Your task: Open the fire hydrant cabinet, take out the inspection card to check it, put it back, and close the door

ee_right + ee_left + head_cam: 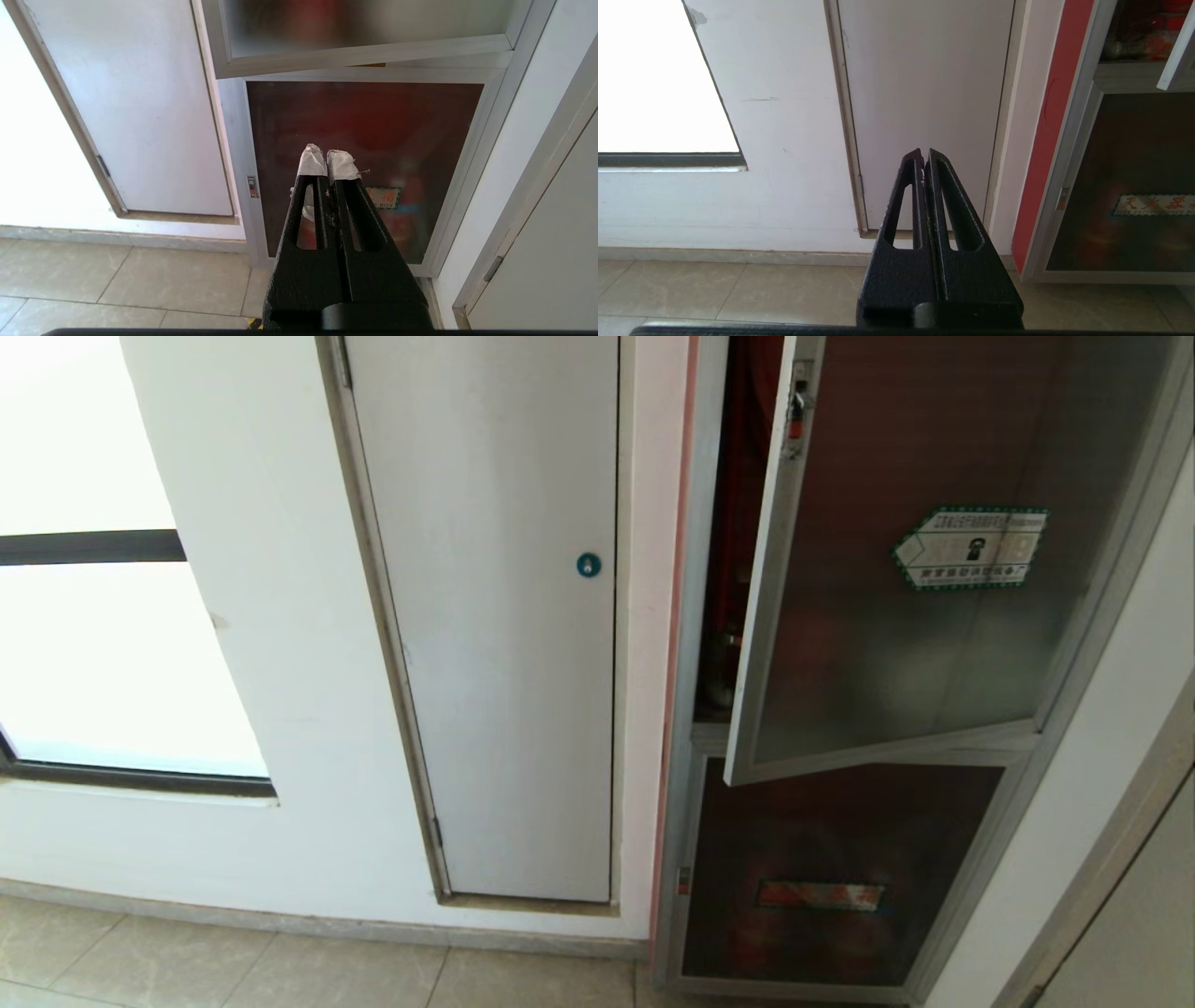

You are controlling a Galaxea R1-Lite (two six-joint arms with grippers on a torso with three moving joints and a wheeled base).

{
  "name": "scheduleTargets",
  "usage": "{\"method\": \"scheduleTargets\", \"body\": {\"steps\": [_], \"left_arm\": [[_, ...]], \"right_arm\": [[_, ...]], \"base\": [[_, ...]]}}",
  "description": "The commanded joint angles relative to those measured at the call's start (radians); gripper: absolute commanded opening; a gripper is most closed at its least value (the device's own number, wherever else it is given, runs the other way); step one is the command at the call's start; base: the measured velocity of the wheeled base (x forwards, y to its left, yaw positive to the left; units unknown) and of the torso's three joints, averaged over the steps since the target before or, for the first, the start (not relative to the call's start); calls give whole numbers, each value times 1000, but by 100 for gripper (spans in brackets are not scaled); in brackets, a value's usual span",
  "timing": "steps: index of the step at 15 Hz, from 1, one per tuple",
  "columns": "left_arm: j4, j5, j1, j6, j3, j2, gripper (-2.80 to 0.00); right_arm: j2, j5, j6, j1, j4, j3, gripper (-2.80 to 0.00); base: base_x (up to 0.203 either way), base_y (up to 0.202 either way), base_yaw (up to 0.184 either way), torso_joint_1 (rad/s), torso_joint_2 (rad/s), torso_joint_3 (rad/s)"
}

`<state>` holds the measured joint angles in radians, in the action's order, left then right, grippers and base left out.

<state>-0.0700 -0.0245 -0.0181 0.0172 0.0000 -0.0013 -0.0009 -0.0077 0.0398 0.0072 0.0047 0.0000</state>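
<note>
The fire hydrant cabinet (686, 737) stands in the wall at the right of the head view. Its door (887, 644), dark glass with a green-bordered sticker (973, 547) and a latch (796, 415) on its free edge, hangs partly ajar. Red parts (738, 504) show through the gap. The inspection card is out of view. Neither arm shows in the head view. My left gripper (924, 156) is shut and empty, facing the white door low down. My right gripper (328, 158), its tips wrapped in white tape, is shut and empty in front of the lower dark panel (364, 121), below the door's bottom rail (364, 53).
A plain white door (504, 663) with a blue round lock (588, 565) sits left of the cabinet. A bright window (93, 616) is further left. The lower panel carries an orange label (820, 894). Another door frame (551, 242) rises at the right. Tiled floor (280, 971) runs below.
</note>
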Motion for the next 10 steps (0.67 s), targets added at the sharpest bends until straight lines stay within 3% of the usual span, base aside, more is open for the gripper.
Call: {"method": "scheduleTargets", "body": {"steps": [1, 7, 10], "left_arm": [[-2, 0, 0, 1, 28, 0, -280], [-2, 0, 1, 0, 28, 1, -280], [0, 0, 0, 1, 28, 1, -280]], "right_arm": [[-1, 0, 0, 0, 0, 0, -280], [-1, 0, 0, 0, 0, 0, -280], [-1, 0, 0, 0, 0, 0, -280]], "base": [[0, 0, 0, 0, 0, 0], [0, 0, 0, 0, 0, 0], [150, 0, 1, 3, -1, 5]]}}
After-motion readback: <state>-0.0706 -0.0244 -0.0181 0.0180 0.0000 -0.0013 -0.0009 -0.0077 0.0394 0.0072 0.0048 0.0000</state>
